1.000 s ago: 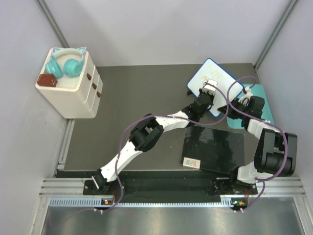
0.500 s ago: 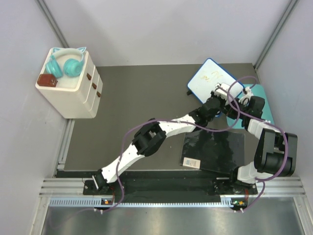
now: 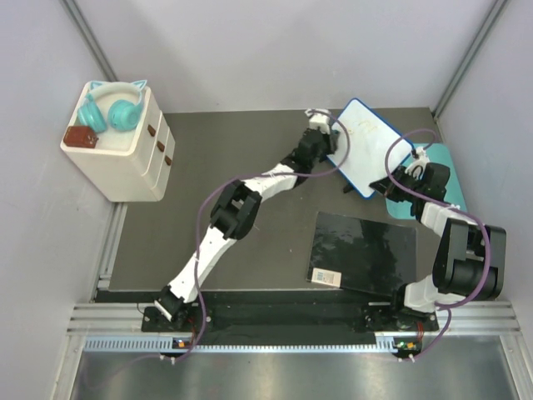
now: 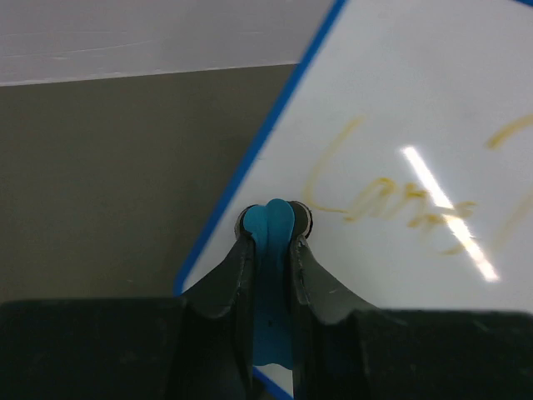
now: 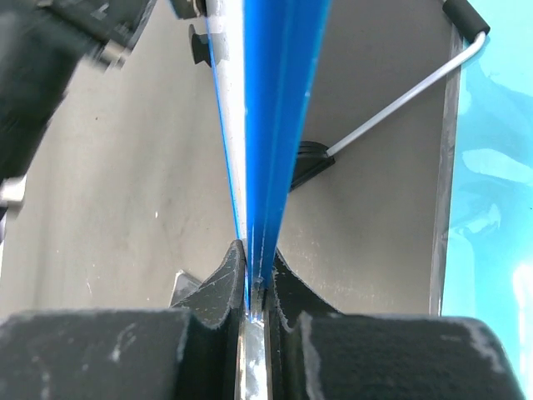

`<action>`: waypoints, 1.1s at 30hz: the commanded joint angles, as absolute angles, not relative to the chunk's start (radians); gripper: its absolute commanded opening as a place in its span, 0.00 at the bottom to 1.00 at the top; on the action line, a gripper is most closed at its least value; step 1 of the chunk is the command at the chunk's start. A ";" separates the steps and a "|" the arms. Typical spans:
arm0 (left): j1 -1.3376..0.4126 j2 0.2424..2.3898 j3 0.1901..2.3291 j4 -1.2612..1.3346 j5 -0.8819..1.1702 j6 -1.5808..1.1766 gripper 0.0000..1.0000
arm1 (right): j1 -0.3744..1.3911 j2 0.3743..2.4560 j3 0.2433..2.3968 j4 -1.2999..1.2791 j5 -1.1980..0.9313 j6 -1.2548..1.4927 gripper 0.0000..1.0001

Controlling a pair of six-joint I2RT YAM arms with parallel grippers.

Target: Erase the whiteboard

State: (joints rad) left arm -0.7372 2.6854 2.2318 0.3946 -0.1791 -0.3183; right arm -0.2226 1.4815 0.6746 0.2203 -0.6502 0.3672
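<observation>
The whiteboard point(image 4: 416, 100) runs off the left wrist view's top and right; its scribbles point(image 4: 366, 207) are illegible.

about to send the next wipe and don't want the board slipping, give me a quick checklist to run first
1. Right fingers clamped on the whiteboard rim: ok.
2. Left fingers shut on the blue wiper: ok.
3. Wiper positioned at the board: ok, its tip sits at the left rim in the left wrist view.
4. Wiper pressing on the writing surface: cannot tell.
5. Board clean: not ok, yellow scribbles show to the right of the wiper.
</observation>
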 commanded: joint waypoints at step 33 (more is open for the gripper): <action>-0.733 2.800 2.448 0.488 -0.049 -0.140 0.00 | -0.202 1.465 0.650 0.071 -0.591 0.287 0.00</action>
